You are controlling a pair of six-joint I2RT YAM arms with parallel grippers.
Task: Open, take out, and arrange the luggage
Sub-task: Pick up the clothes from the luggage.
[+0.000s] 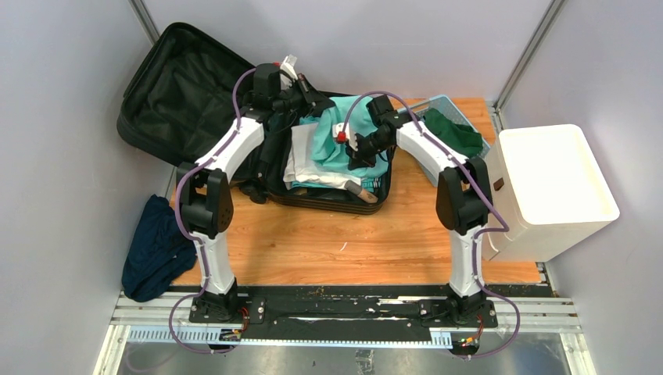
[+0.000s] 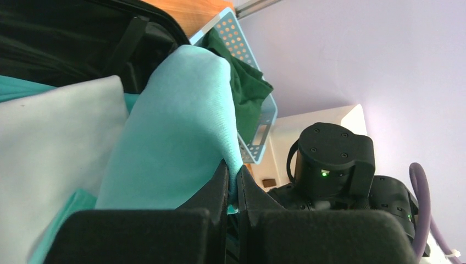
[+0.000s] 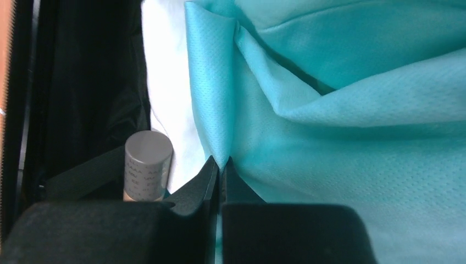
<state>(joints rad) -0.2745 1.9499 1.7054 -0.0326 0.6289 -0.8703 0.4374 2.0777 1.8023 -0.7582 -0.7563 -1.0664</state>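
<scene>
The suitcase (image 1: 176,90) lies open at the far left of the table (image 1: 313,242), its lid thrown back towards the far-left corner with the black lining facing up, its packed half flat on the wood between the two arms; opened out, its long axis seems to run from the far left towards the middle of the table, with the hinge line crossing that, roughly near to far. The right claw is down in the packed half, the left raised well above it; the left claw (image 2: 232,173) is clamped on a raised fold of the teal garment (image 2: 176,137), and the right claw (image 3: 220,165) is pinched on another edge of the same cloth, beside a white garment (image 3: 165,82) and a small grey cylinder (image 3: 147,165). Two separate holds probably let the garment come up spread rather than bunched; the blue basket (image 1: 438,99) just beyond, already holding green cloth (image 1: 457,133), looks a likely place for it.
</scene>
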